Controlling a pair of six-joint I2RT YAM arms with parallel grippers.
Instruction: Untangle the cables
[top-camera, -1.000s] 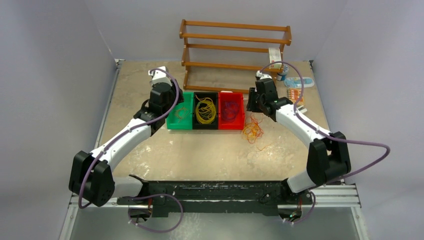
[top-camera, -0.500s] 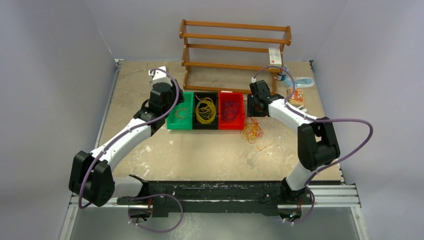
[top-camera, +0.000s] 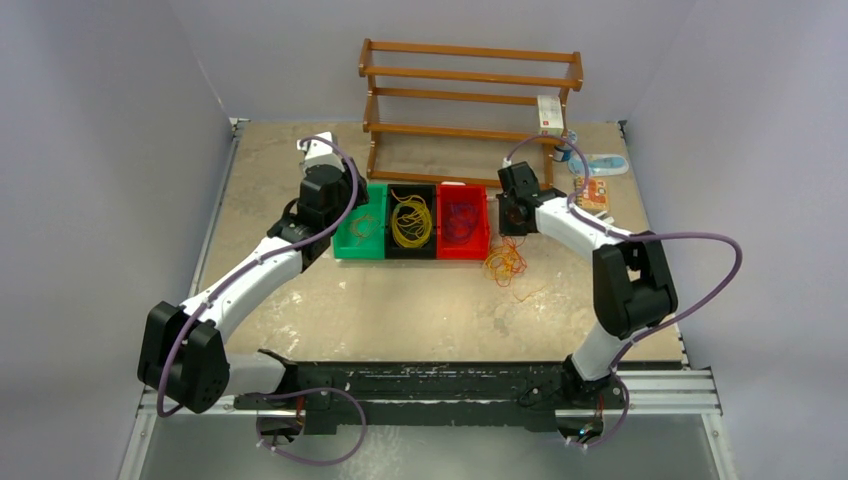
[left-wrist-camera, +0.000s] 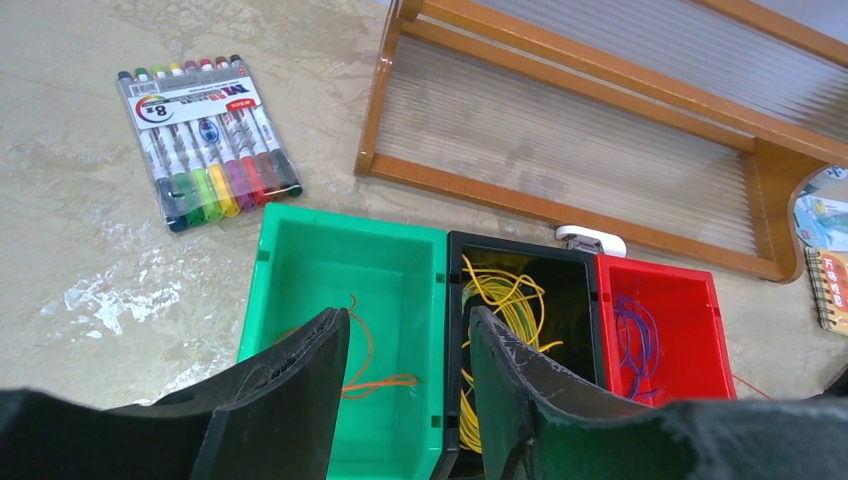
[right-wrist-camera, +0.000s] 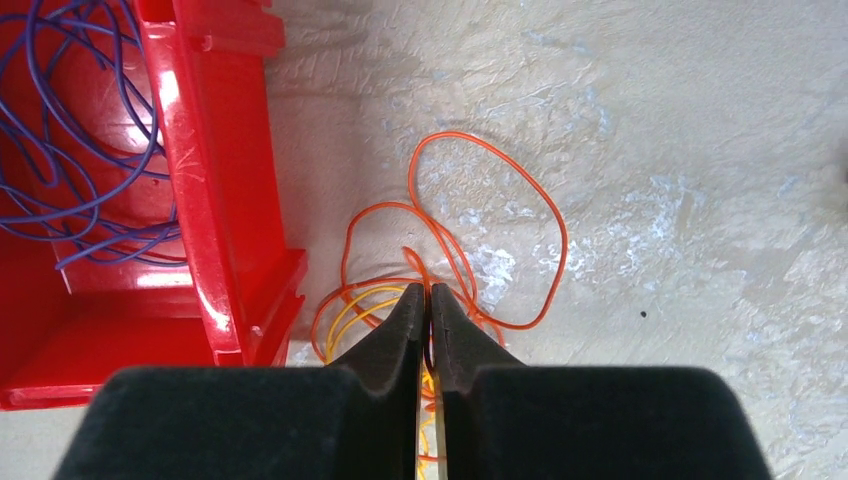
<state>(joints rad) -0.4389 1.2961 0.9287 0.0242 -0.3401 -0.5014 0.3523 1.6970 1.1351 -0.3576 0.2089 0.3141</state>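
Note:
A loose tangle of orange and yellow cables (top-camera: 505, 262) lies on the table just right of the red bin (top-camera: 478, 222). My right gripper (right-wrist-camera: 428, 290) points down into it. Its jaws are shut, with a thin strand pinched between the tips. An orange loop (right-wrist-camera: 564, 235) spreads out beyond the tips, and yellow strands (right-wrist-camera: 345, 310) lie at their left. Purple cables (right-wrist-camera: 60, 150) sit in the red bin. My left gripper (left-wrist-camera: 405, 320) hangs open and empty over the green bin (left-wrist-camera: 300, 260), which holds an orange cable (left-wrist-camera: 365, 370). Yellow cables (left-wrist-camera: 505, 300) fill the black bin (left-wrist-camera: 452, 300).
A wooden rack (top-camera: 470, 100) stands behind the three bins, with a small box (top-camera: 549, 112) on its right end. A pack of markers (left-wrist-camera: 205, 140) lies left of the rack. Small packets (top-camera: 592, 192) lie at the far right.
The right arm has moved in slightly at the elbow. Its gripper has come down over the loose tangle and its jaws have shut. The left arm has not moved.

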